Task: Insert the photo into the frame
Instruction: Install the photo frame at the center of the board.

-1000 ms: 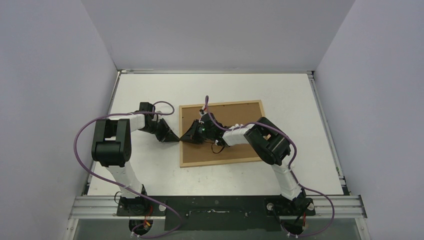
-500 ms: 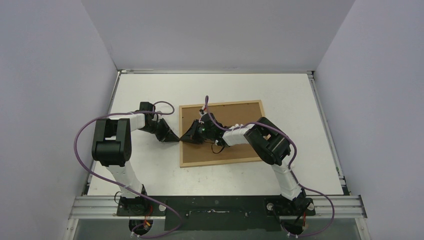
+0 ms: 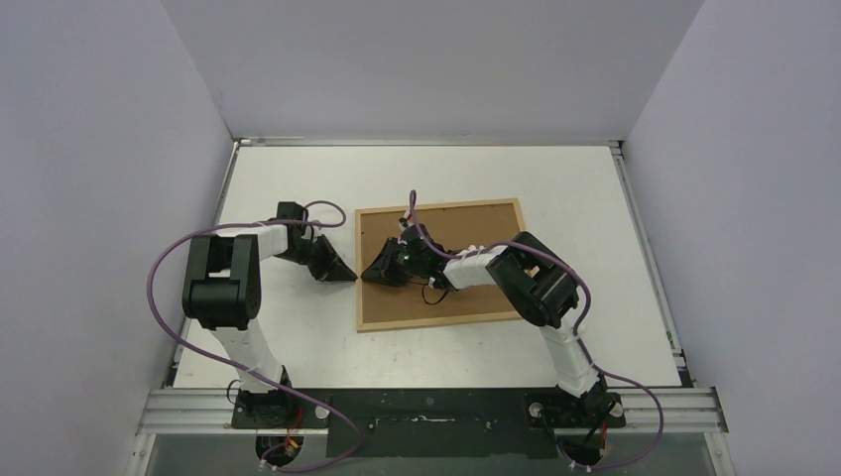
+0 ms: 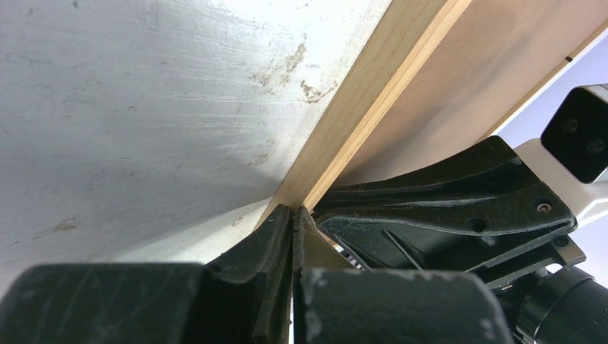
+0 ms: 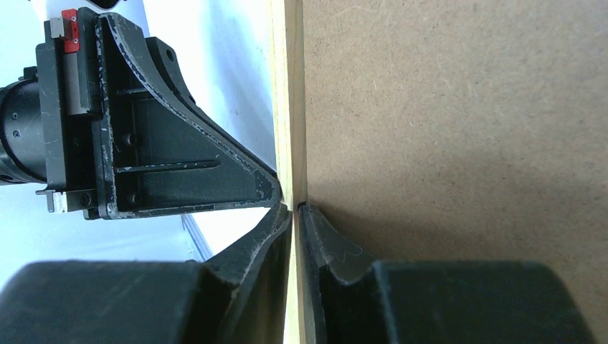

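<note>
While left gripper (image 4: 292, 215), pressed together, abuts the frame (image 3: 476, 223), right gripper (image 5: 294, 209), barely parted on its rail, should pry squarely.

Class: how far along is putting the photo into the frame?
Done: frame lies board-side up; no photo shows, so insertion cannot be confirmed. In hand: left pincer, shut, and right pincer, slightly parted, meet its left rim. Left: probably turning it face up to check.
</note>
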Robot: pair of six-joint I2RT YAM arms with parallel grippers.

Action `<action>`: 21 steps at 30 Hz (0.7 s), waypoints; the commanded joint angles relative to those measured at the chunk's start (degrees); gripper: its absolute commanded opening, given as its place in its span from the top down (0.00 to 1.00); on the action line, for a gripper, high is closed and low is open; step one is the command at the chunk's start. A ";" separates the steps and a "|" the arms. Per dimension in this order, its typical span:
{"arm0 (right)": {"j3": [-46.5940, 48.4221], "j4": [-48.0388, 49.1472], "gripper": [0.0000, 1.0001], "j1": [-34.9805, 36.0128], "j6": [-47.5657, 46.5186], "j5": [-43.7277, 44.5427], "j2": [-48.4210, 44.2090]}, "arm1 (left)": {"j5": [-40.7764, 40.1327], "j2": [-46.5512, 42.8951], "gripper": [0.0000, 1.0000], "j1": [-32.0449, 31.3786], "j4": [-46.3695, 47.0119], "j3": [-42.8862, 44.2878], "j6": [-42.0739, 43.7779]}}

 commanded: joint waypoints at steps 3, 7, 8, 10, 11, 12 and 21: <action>-2.21 -5.50 0.82 -0.42 -2.23 3.20 0.65 | -13.02 3.76 1.00 -0.17 -3.83 -2.19 3.12; -3.01 -0.82 0.74 -0.72 -1.04 2.14 -1.01 | -12.45 3.71 1.00 -0.15 -3.72 -2.09 3.11; -3.42 1.47 0.71 -0.96 -0.60 1.82 -1.89 | -11.78 3.67 1.00 -0.15 -3.35 -2.13 3.16; -3.47 4.07 0.68 -1.81 -0.65 1.76 -4.10 | -10.17 3.27 1.00 -0.15 -2.26 -2.09 3.13; -3.08 3.94 0.66 -2.42 -1.31 1.75 -5.41 | -9.42 2.97 0.98 -0.15 -1.68 -2.13 3.04; -2.06 2.63 0.65 -3.36 -2.34 1.80 -6.66 | -8.62 2.56 0.96 -0.15 -1.25 -1.96 2.98; 6.08 -34.20 0.53 -16.71 -22.07 15.42 -18.46 | -4.83 -3.48 0.53 -0.31 -0.28 0.80 5.57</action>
